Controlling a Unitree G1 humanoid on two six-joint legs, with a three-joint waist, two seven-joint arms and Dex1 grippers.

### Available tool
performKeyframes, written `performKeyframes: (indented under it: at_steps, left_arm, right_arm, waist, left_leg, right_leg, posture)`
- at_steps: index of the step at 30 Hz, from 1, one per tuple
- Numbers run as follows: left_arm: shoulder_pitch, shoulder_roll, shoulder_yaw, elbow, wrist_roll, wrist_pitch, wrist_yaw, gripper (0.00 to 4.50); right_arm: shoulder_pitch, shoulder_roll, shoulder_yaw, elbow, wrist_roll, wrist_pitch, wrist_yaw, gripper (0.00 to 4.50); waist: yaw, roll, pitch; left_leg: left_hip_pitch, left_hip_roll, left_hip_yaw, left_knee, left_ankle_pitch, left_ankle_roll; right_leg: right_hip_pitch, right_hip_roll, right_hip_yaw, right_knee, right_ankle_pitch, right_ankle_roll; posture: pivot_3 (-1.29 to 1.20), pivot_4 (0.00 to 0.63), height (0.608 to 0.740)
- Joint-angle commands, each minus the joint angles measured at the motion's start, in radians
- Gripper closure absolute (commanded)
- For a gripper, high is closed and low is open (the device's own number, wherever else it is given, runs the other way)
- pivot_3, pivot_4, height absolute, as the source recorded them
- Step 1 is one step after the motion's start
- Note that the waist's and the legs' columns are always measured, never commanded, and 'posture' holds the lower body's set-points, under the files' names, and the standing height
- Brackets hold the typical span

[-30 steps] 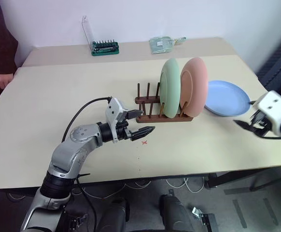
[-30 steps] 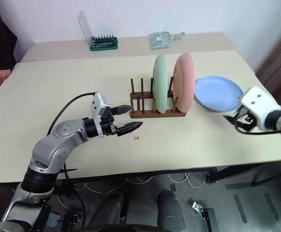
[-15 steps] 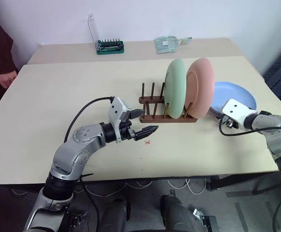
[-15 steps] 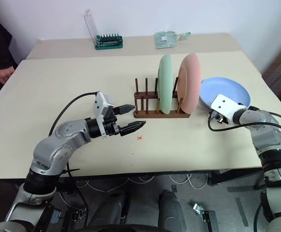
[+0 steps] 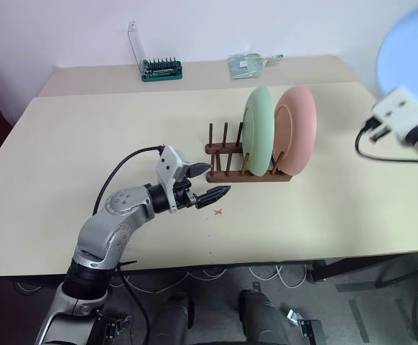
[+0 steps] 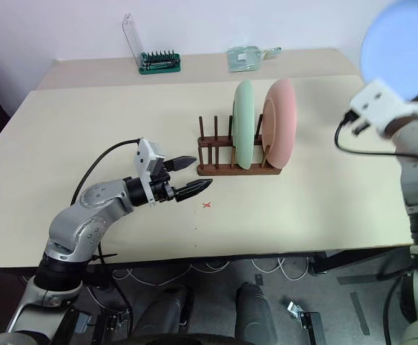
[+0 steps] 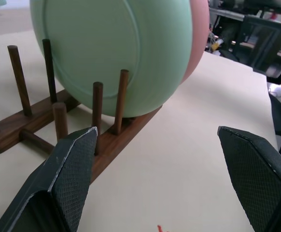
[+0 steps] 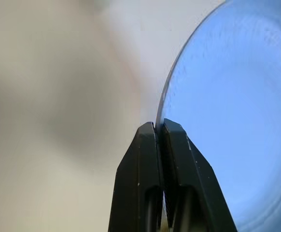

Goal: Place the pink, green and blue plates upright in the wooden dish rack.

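Table (image 5: pixel 87 144): green plate (image 5: pixel 258 129) and pink plate (image 5: pixel 299 128) stand upright in the wooden dish rack (image 5: pixel 227 171), frame centre. Blue plate (image 5: pixel 409 54) is aloft upper right, right gripper (image 8: pixel 161 133) clamped on its rim. Left gripper (image 5: pixel 210 181) is spread, empty (beside rack). Next: lower blue plate on edge into a free slot.

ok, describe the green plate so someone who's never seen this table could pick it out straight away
Start at the beige table and find the small dark wooden rack near its middle. Two plates stand upright between its pegs, side by side. The green plate is the mint one next to the rack's empty pegs; its neighbour, the pink plate, stands at the rack's right end.
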Motion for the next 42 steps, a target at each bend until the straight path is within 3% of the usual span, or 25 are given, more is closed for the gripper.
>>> performKeyframes:
  at_steps: [1, 5, 8, 12, 15, 19, 24, 33, 42]
  left_arm:
    - [-0.028, -0.014, 0.022, 0.009, 0.019, -0.047, 0.012, 0.37]
    - [-0.045, -0.016, 0.059, 0.045, 0.035, -0.079, 0.034, 0.37]
    - [-0.047, 0.008, 0.1, 0.081, 0.049, -0.097, 0.043, 0.37]
    - [-0.035, 0.04, 0.147, 0.103, 0.051, -0.108, 0.046, 0.37]
    - [-0.029, 0.052, 0.164, 0.105, 0.051, -0.111, 0.041, 0.37]
    - [0.026, 0.1, 0.188, 0.05, 0.009, -0.063, 0.003, 0.37]
    - [0.055, 0.111, 0.181, 0.009, -0.01, -0.035, -0.005, 0.37]
    - [0.055, 0.111, 0.181, 0.001, -0.013, -0.028, -0.003, 0.37]
    - [0.048, 0.101, 0.168, -0.002, -0.018, -0.024, -0.006, 0.37]
  right_arm:
    - [-0.087, 0.05, 0.003, -0.148, 0.065, -0.064, 0.038, 4.45]
    - [-0.15, 0.21, 0.034, -0.348, 0.359, 0.072, 0.208, 4.45]
    - [-0.175, 0.356, 0.051, -0.513, 0.606, 0.275, 0.236, 4.45]
    - [-0.211, 0.546, -0.013, -0.61, 0.919, 0.517, 0.101, 4.45]
    - [-0.204, 0.572, -0.024, -0.652, 1.024, 0.587, 0.086, 4.45]
    - [-0.174, 0.677, -0.105, -0.579, 1.347, 0.748, -0.11, 4.45]
    - [-0.159, 0.691, -0.13, -0.53, 1.579, 0.821, -0.25, 4.45]
    - [-0.125, 0.701, -0.098, -0.437, 1.712, 0.833, -0.45, 4.45]
    - [-0.115, 0.707, -0.096, -0.415, 1.703, 0.805, -0.486, 4.45]
  waist:
    - [0.001, 0.0, 0.0]
    - [0.001, 0.0, 0.0]
    - [0.002, 0.0, 0.0]
    - [0.007, 0.0, 0.0]
    - [0.015, -0.001, 0.0]
    - [0.002, -0.002, -0.001]
    - [0.0, -0.001, 0.0]
    - [0.0, -0.001, -0.001]
    - [0.0, -0.001, -0.001]
  left_leg:
    - [0.0, 0.0, 0.0, 0.0, 0.0, 0.0]
    - [0.0, 0.0, -0.001, 0.0, 0.0, 0.0]
    - [0.0, 0.0, -0.003, 0.0, 0.0, 0.0]
    - [-0.001, 0.0, -0.007, 0.0, 0.0, 0.0]
    - [-0.002, -0.001, -0.008, 0.001, 0.0, 0.0]
    - [-0.001, -0.001, -0.008, -0.001, 0.0, 0.0]
    - [-0.002, 0.0, -0.006, -0.002, 0.0, -0.001]
    - [-0.002, 0.0, -0.005, -0.001, 0.0, -0.001]
    - [-0.002, 0.0, -0.005, -0.002, 0.0, -0.001]
  right_leg:
    - [0.0, 0.0, 0.0, 0.0, 0.0, 0.0]
    - [0.0, 0.0, 0.0, 0.0, 0.0, 0.0]
    - [0.0, 0.0, -0.001, 0.001, 0.0, 0.0]
    - [-0.001, 0.0, -0.001, 0.001, 0.0, 0.0]
    - [0.0, 0.0, -0.003, 0.0, 0.0, 0.0]
    - [-0.001, 0.0, -0.003, 0.002, 0.0, -0.001]
    - [-0.004, 0.0, -0.002, 0.004, 0.001, -0.001]
    - [-0.004, 0.0, -0.002, 0.004, 0.001, -0.001]
    - [-0.005, 0.001, -0.002, 0.004, 0.001, -0.001]
  posture:
    - [0.0, 0.15, 0.74]
    - [0.0, 0.15, 0.74]
    - [0.0, 0.15, 0.74]
    - [0.0, 0.15, 0.74]
    - [0.0, 0.15, 0.74]
    - [0.0, 0.15, 0.74]
    - [0.0, 0.15, 0.74]
    - [0.0, 0.15, 0.74]
    - [0.0, 0.15, 0.74]
